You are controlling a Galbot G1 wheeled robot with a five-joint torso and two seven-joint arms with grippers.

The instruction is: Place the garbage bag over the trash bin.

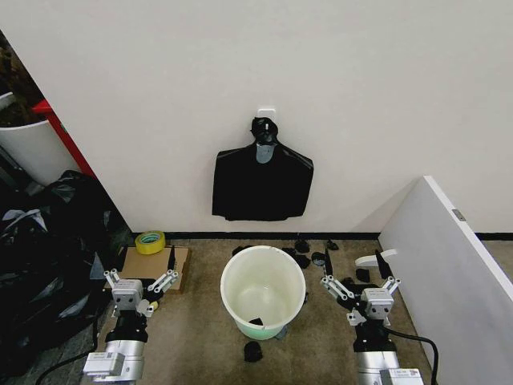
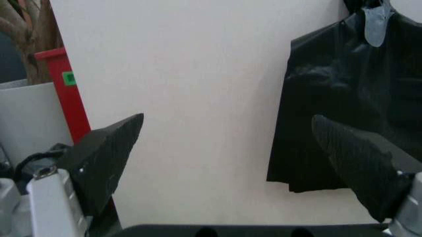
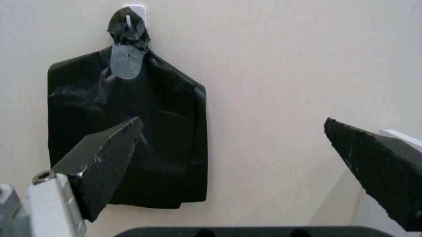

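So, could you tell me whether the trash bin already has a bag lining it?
No. The trash bin stands upright and unlined: its pale inner wall and rim are bare, with just a small dark scrap at the bottom.

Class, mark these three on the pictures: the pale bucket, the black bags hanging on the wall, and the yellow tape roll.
Bucket (image 1: 227, 282): head view, left part of its rim.
Hanging bags (image 1: 262, 188): head view, middle of the black bundle.
Tape roll (image 1: 150, 241): head view, its yellow ring, on the cardboard.

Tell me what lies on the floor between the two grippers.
In the head view, the trash bin stands between the left gripper and the right gripper, both open, with black scraps on the floor around it.
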